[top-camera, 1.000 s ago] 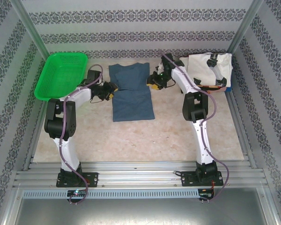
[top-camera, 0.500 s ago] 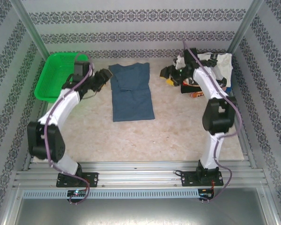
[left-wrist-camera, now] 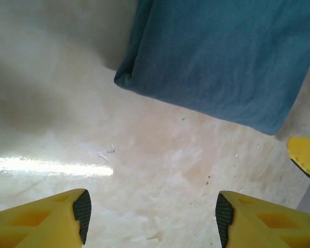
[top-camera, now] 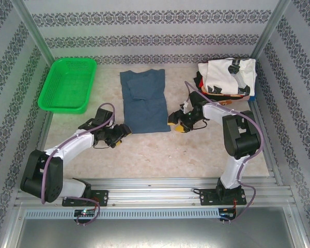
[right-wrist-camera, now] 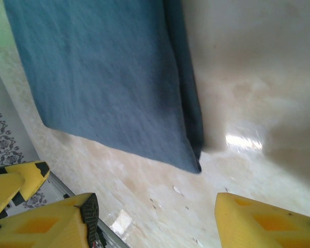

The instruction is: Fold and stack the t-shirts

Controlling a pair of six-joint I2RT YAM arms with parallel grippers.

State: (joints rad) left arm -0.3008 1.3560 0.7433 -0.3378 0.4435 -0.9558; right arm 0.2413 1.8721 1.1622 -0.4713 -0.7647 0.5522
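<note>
Slate-blue t-shirt [top-camera: 143,102] lies flat, left gripper [top-camera: 123,130] off its 7 o'clock corner, right gripper [top-camera: 175,123] at 4 o'clock, both jaws spread, empty.

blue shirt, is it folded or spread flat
Partly folded: the blue shirt lies as a narrow strip with no sleeves sticking out, and both wrist views show doubled layers at its near corners.

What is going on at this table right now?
A dark slate-blue cloth t-shirt lies flat with its sides folded in. The robot's left gripper and right gripper are open and empty, one beside each near hem corner. A pile of other t-shirts sits at the far right, a green plastic mesh basket far left.
</note>
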